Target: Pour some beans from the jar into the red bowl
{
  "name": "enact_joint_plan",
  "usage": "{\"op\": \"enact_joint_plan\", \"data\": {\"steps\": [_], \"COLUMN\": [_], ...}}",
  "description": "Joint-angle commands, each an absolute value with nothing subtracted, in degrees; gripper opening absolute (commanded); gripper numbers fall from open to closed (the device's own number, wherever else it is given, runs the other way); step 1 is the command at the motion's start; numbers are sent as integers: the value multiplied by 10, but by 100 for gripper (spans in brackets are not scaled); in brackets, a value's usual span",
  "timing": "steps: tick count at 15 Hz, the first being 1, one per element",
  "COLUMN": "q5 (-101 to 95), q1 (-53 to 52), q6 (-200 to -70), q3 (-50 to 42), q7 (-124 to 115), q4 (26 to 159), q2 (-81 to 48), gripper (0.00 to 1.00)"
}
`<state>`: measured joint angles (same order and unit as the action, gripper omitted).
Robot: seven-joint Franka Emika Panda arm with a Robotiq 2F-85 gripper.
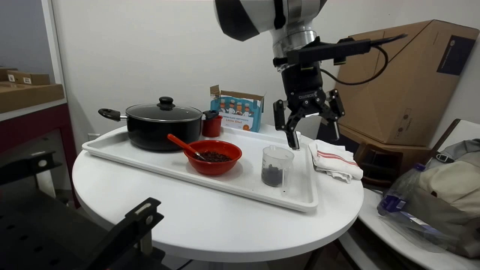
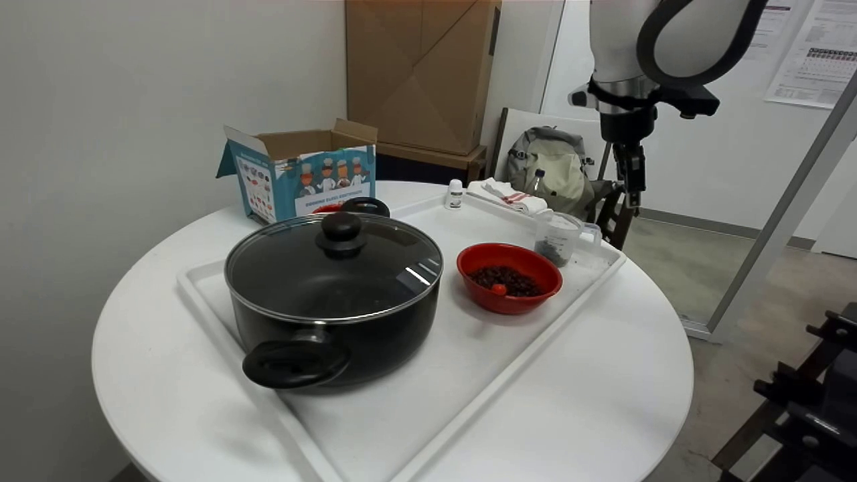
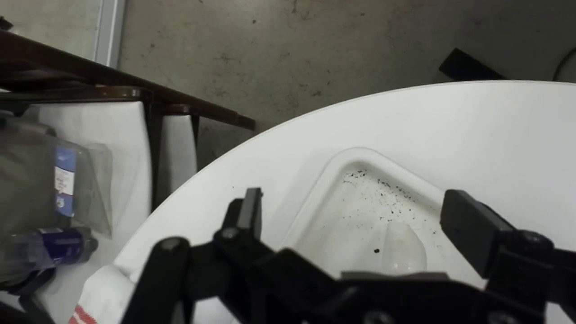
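The jar (image 1: pixel 277 161) stands upright on the right end of the white tray (image 1: pixel 249 167) in an exterior view, its long axis vertical, its mouth facing up and its handle (image 1: pixel 286 178) pointing to the near right, toward the tray's corner. A small heap of dark beans (image 1: pixel 272 177) lies at its bottom, seen through the clear wall. To its left, apart from it, sits the red bowl (image 1: pixel 210 168), holding a layer of reddish-brown beans (image 1: pixel 215 156); a spoon (image 1: pixel 182 144) leans in it, its red handle slanting up over the rim to the far left. Farther left is the black pot (image 1: pixel 163 133), its glass lid (image 1: pixel 150 111) on; I cannot tell what it holds. A red cup (image 1: pixel 212 126) stands behind it, near a colourful box (image 1: pixel 236 110). The gripper (image 1: pixel 314 137) hangs above and to the right of the jar, released, its fingers (image 3: pixel 468 229) spread wide. A folded towel (image 1: pixel 335 159) lies on the table (image 1: pixel 225 228), right of the tray. In the wrist view, dark specks (image 3: pixel 391 198) dot the tray's corner.
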<state>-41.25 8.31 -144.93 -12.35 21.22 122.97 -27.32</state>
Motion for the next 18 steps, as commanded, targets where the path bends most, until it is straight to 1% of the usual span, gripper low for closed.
{"op": "enact_joint_plan", "data": {"steps": [1,5,7,12,18], "q5": [-494,-503,-486,-428,-313], "q1": [60,84,109,180,248], "q6": [-1488,-1520,-1560,-1656,-1659], "q3": [-148,-143,-135,-98,-26], "q7": [98,32,48,150,303], "q4": [1270,1266,1263,1245,1231], "q2": [-248,-275,-295,-353,-384], "gripper": [100,100,100,100,100]}}
